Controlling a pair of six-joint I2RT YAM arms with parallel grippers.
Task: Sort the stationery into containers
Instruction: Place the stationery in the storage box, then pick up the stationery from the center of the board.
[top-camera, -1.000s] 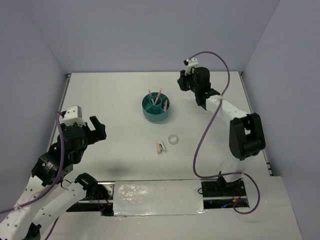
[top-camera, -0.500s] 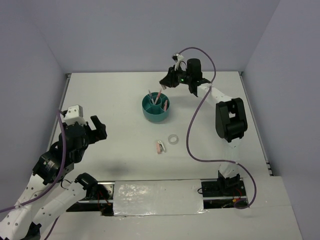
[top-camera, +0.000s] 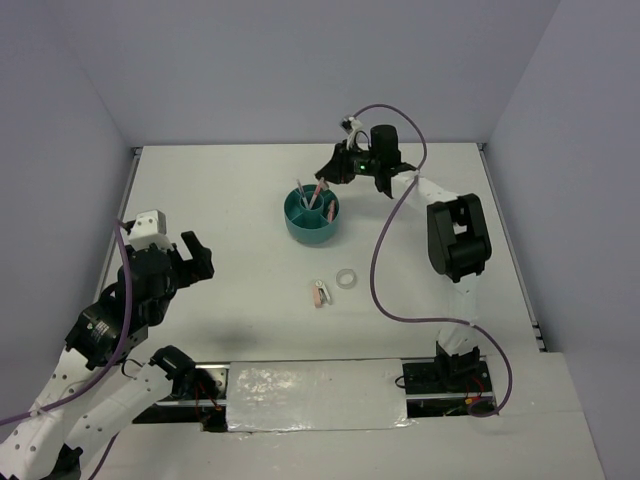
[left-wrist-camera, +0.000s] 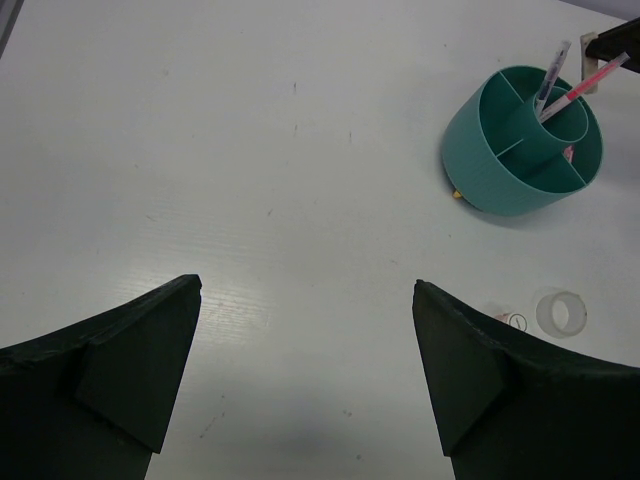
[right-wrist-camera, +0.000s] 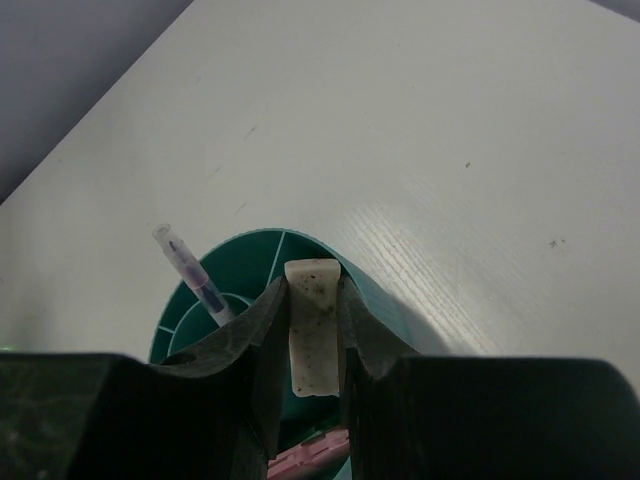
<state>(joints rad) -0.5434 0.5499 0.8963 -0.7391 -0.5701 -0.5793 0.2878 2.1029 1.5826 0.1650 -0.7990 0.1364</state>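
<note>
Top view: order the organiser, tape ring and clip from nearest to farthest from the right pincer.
1. Organiser, just below the right pincer.
2. Tape ring, lower in view, right of the clip.
3. Clip, lower-left of the ring, slightly farther.

Organiser (top-camera: 310, 233): round, teal, upright on table, with a central cup ringed by divided compartments. Pink pen (top-camera: 318, 189) and grey pen (top-camera: 301, 190) both stand tilted in the central cup, upper ends sticking out past the rim. Small pink item (left-wrist-camera: 568, 153) sits in an outer compartment, too small to identify. Tape ring (top-camera: 346, 278): clear, flat on table, apart from the organiser on its near side. Clip (top-camera: 320, 294): pink-white, on table just left of the ring. Yellowish piece (right-wrist-camera: 312, 335): pale, speckled, oblong, pinched between the right gripper (right-wrist-camera: 311, 288) jaws, above the organiser rim.
</note>
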